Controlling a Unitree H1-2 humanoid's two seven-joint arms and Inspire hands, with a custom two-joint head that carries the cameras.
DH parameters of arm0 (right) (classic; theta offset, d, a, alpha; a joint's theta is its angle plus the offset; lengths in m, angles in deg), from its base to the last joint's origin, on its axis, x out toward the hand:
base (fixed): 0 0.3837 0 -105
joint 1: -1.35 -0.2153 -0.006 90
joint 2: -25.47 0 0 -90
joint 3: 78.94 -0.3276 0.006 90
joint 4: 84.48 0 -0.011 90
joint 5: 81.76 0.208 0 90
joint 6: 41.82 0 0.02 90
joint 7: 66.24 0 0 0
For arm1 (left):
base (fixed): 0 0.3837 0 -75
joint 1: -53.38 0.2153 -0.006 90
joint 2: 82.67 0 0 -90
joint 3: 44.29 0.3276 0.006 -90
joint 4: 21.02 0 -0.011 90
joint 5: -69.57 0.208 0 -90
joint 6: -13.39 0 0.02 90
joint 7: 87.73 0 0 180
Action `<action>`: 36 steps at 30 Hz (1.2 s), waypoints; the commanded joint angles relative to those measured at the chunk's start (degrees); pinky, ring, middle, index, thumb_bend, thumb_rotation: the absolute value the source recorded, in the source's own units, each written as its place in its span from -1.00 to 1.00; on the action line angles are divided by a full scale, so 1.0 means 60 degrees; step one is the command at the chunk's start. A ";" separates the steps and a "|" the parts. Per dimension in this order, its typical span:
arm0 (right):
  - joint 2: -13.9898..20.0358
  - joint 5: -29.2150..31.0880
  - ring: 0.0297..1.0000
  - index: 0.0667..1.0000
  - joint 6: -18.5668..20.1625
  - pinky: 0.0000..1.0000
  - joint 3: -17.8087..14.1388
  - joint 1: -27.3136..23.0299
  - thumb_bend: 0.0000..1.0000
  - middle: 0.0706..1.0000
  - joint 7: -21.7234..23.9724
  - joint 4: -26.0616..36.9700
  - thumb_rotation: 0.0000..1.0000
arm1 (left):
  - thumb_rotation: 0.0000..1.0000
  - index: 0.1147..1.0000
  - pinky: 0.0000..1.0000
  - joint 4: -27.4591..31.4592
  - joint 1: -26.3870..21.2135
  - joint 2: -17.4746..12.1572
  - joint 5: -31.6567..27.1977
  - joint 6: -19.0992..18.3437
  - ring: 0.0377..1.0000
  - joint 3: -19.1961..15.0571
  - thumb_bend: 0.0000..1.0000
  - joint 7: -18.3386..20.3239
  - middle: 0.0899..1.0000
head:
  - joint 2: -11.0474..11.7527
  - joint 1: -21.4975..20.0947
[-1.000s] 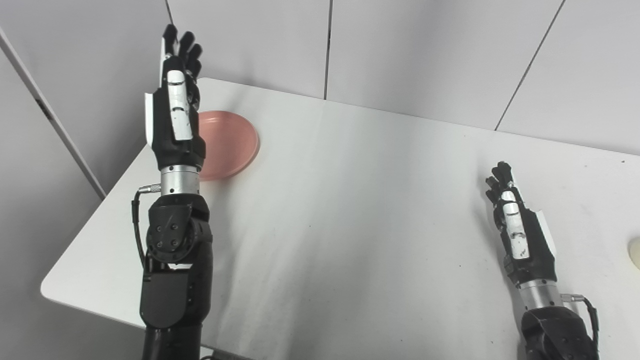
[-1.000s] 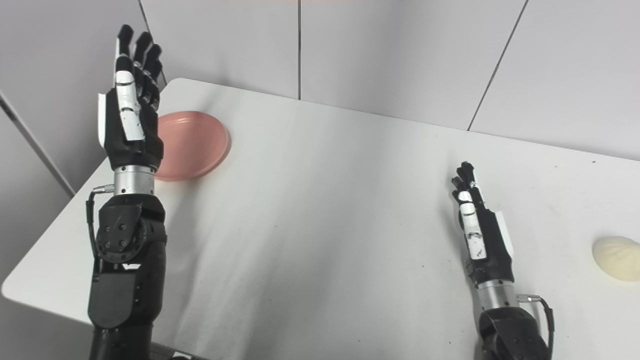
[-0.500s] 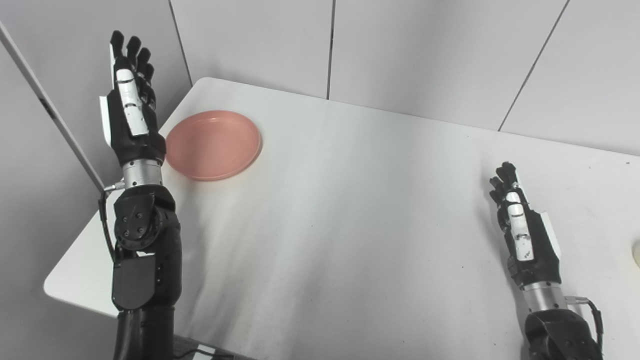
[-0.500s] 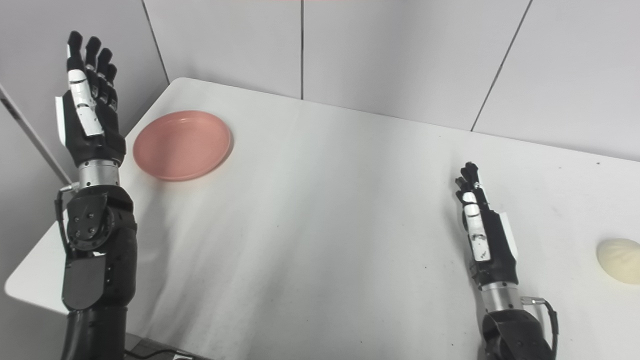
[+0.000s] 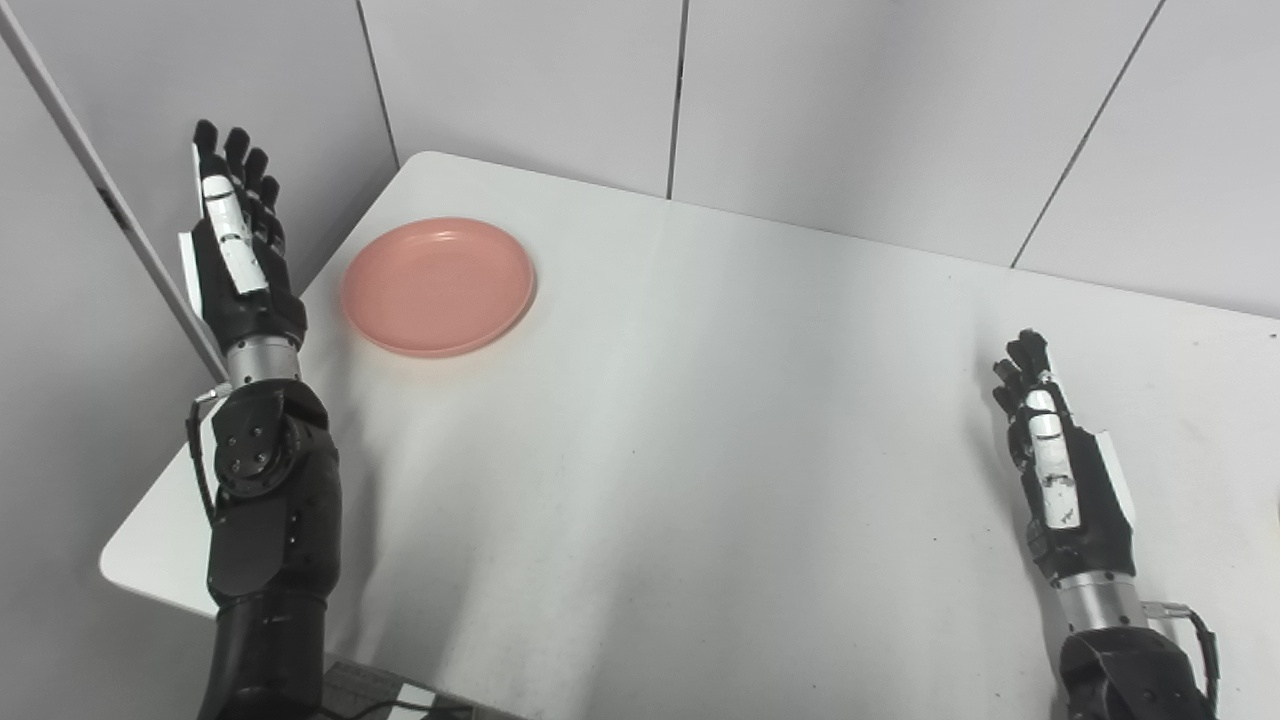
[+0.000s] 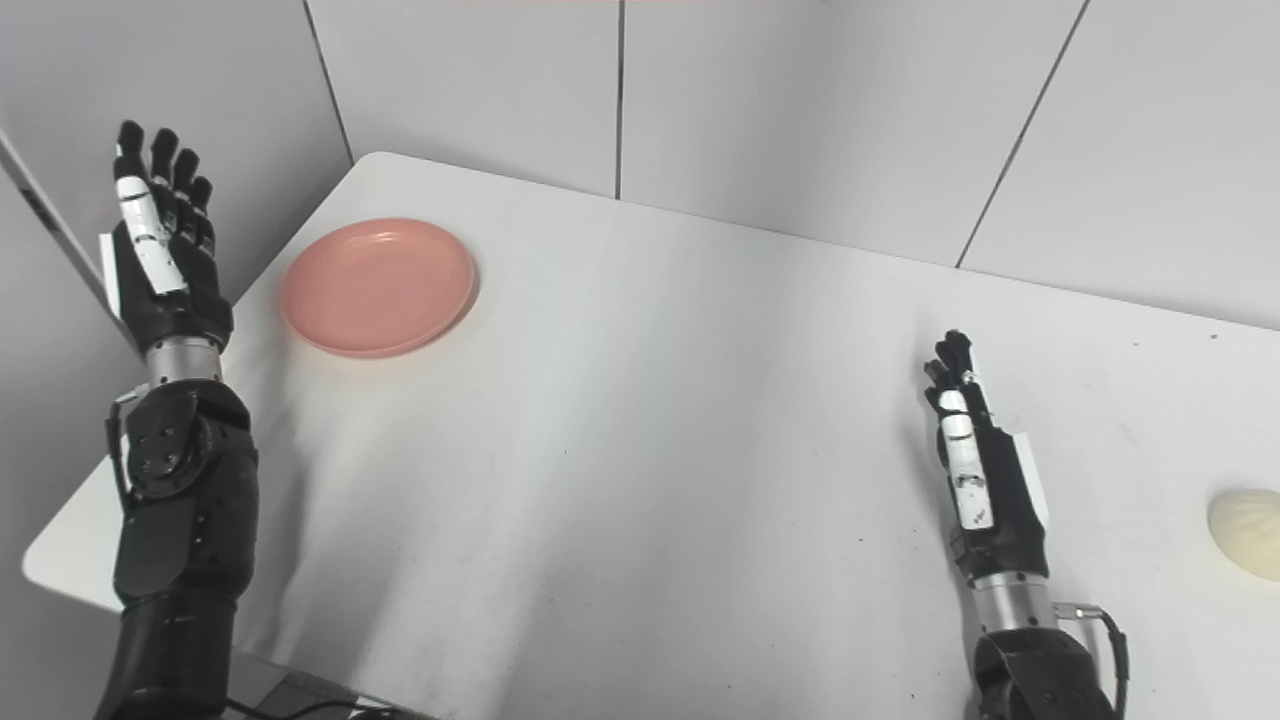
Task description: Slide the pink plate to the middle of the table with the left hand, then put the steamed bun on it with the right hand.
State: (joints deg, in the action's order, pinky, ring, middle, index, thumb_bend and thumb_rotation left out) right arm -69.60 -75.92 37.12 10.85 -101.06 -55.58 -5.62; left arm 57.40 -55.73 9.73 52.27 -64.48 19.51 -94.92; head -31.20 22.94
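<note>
— While the pink plate [image 5: 438,286] is looked for, where is it found on the white table [image 5: 700,420]?

— It is seen lying flat near the far left corner, well away from the table's middle. Nothing is carried on it.

— And how is the left hand [image 5: 232,250] held?

— It is raised upright beside the table's left edge, left of the plate and apart from it. Its fingers [image 5: 225,165] are stretched out straight and close alongside one another, and nothing is gripped.

— What can be said of the right hand [image 6: 978,472]?

— It is held low over the right part of the table, pointing away from the cameras. Its fingers are extended too, and nothing is held in it.

— Is the steamed bun [image 6: 1245,519] visible?

— Mostly in the right eye view, where it is cut by the picture's right edge. It is seen resting on the table to the right of the right hand, well apart from it and far from the plate.
</note>
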 commanded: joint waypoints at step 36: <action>0.0019 0.0055 1.00 1.00 -0.0208 1.00 -0.0103 0.0677 -0.71 1.00 0.0004 -0.0474 1.00 | 1.00 0.97 1.00 -0.2182 -0.0717 -0.0617 -0.0430 0.0131 0.96 -0.0204 0.03 -0.0158 0.93 | -0.0163 0.0043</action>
State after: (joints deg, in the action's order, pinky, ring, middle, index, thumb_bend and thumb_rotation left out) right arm -69.60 -75.74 36.64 10.64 -101.05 -55.64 -5.58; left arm 43.84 -57.63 7.50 49.74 -64.10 18.53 -95.21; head -32.17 23.20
